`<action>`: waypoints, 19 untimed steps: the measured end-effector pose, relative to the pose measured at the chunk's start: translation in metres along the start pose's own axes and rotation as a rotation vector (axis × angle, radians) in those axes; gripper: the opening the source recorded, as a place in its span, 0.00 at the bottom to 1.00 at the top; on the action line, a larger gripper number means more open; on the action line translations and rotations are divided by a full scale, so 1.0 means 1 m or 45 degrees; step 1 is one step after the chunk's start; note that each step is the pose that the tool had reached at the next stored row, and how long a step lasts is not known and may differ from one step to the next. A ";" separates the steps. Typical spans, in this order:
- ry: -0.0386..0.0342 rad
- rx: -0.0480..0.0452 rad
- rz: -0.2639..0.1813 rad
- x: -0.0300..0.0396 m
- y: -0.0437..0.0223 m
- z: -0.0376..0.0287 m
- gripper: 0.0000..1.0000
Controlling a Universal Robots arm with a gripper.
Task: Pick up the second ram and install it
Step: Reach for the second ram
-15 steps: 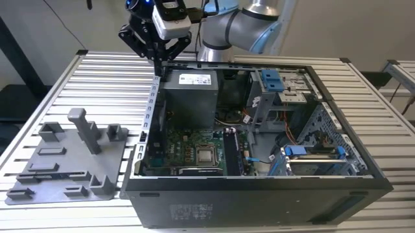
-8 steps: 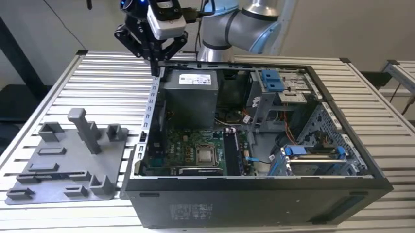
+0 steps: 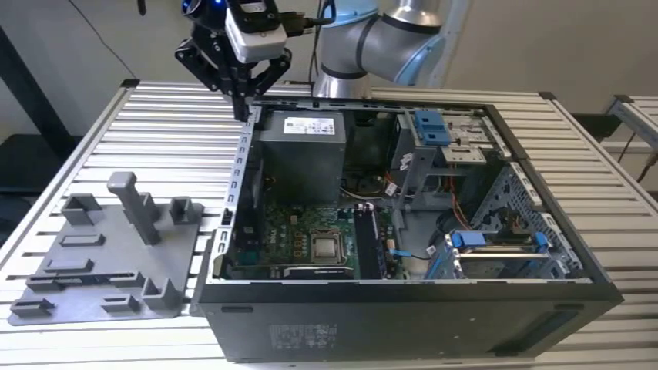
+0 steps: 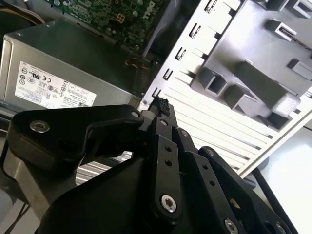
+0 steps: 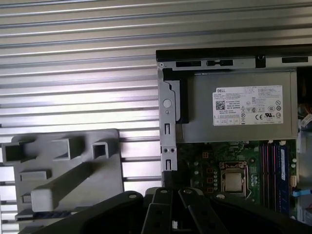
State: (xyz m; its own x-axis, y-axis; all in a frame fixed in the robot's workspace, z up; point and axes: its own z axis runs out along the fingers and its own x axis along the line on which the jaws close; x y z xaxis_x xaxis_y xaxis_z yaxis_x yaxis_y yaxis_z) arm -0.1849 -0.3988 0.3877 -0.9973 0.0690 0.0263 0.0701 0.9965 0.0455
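A: Where is the tool (image 3: 243, 108)?

B: At the far corner of the computer case (image 3: 411, 327), on the exterior view's left; it hangs from the arm (image 3: 391, 38) with its fingers pointing down, tips just beside the power supply (image 3: 298, 150); whether they touch the case rim I cannot tell.

A: Open or closed?

B: Closed; in the second wrist view the two fingers (image 4: 165, 161) are drawn together, tip against tip; in the exterior view they meet in one point.

A: And the second ram (image 3: 367, 239)?

B: Well apart from the tool; a long dark board stands on edge in the memory slots of the motherboard (image 3: 283, 231), just beside the processor socket (image 3: 327, 248), on the exterior view's right of it; that is where I place the ram, though I cannot tell one stick from another there.

A: How does the case lie?

B: On its side on the table (image 3: 154, 131), open face up; the power supply sits at the far end, the motherboard nearer the camera.

A: What is beside it?

B: The grey holder plate (image 3: 103, 254), flat on the table, just beside the case wall on the exterior view's left; upright blocks and one tall post (image 3: 134, 204) rise from it; in the first wrist view the plate and the power supply lie on opposite sides of the case wall, with the tool's tips over that wall.
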 end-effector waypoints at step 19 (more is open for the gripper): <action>0.0001 0.000 0.000 0.0251 -0.0018 0.0012 0.11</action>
State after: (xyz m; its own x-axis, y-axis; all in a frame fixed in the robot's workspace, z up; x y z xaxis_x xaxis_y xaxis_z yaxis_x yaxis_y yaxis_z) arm -0.2101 -0.3988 0.3870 -0.9973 0.0690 0.0264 0.0702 0.9965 0.0455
